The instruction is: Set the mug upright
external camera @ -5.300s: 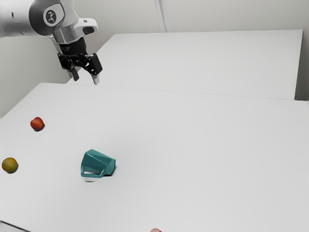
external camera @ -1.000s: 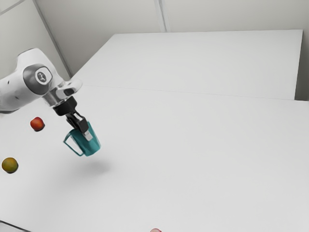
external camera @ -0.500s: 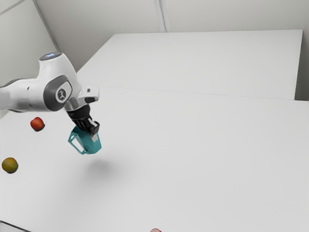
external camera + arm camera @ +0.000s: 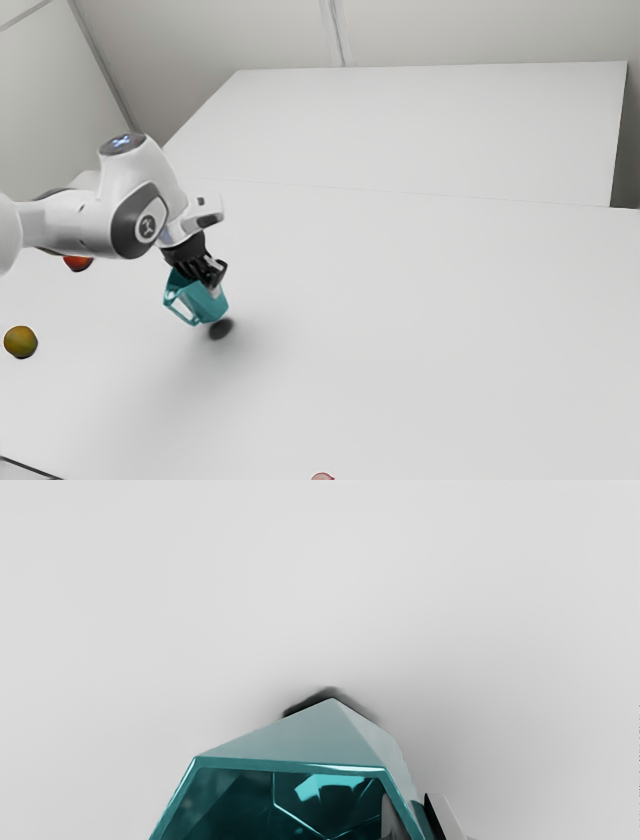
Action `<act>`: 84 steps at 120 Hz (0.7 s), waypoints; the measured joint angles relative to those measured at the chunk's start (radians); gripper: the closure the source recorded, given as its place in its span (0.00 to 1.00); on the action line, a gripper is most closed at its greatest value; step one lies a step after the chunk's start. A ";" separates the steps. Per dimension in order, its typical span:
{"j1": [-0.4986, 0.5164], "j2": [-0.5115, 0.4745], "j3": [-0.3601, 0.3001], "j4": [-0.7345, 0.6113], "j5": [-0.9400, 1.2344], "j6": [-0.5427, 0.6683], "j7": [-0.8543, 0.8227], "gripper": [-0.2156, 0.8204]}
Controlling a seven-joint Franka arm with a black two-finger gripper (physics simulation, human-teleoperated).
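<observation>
The gripper (image 4: 212,282) is shut on the wall of the teal mug (image 4: 204,304), which hangs slightly tilted just above the white table (image 4: 400,330). Its handle points to the exterior view's left, and a small dark shadow lies close beneath its base. In the wrist view the gripper (image 4: 411,810) pinches one side of the mug (image 4: 295,740), one finger inside the rim and the other outside. The mug's open mouth faces my hand, and part of its rim is cut off by the picture's bottom edge.
A red fruit (image 4: 77,264) lies partly behind the arm at the exterior view's left. Nearer the camera is a yellow-green fruit (image 4: 20,342). A small pinkish object (image 4: 322,477) peeks in at the exterior view's bottom edge.
The mug lay on its side on the table at first, and has since been gripped and lifted. Over the last second my hand carried it lower and toward the exterior view's right, turning as it moved.
</observation>
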 joint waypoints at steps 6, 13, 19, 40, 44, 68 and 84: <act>-0.002 0.007 0.000 0.000 0.000 0.005 -0.011 0.96; -0.005 0.015 0.000 0.000 0.001 0.010 -0.023 0.96; -0.007 0.024 0.000 0.000 0.001 0.014 -0.032 0.96; -0.016 0.043 0.000 0.000 0.001 0.026 -0.059 0.96; -0.016 0.046 -0.001 0.000 0.001 0.027 -0.064 0.96; -0.018 0.065 -0.002 0.000 0.001 0.032 -0.086 0.96; -0.020 0.077 -0.002 0.000 0.001 0.039 -0.097 0.96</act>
